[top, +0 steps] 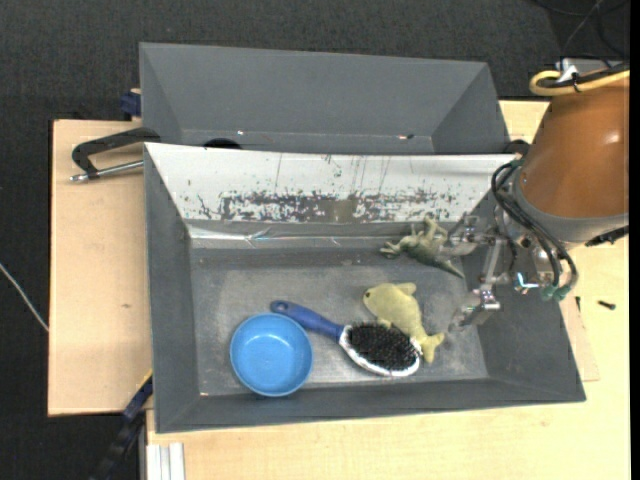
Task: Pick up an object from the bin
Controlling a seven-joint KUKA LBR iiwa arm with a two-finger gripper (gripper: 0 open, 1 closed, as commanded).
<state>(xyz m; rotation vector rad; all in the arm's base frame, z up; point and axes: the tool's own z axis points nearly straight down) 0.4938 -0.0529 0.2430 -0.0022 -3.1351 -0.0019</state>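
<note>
Claw (pixel 482 273) at right side of grey metal bin (pixel 170 298); open/closed: can't tell. Small green plastic lizard toy (pixel 425 243) just left of it, by back wall. Yellow plush fish (pixel 398 308) near, below-left.

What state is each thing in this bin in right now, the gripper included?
Blue bowl: upright, mouth up, front left.
Brush: lying bristles up, blue handle toward the bowl.
Yellow plush fish: lying flat, touching the brush head.
Green toy lizard: by the back wall of the bin.
Gripper: just right of the fish.
</note>
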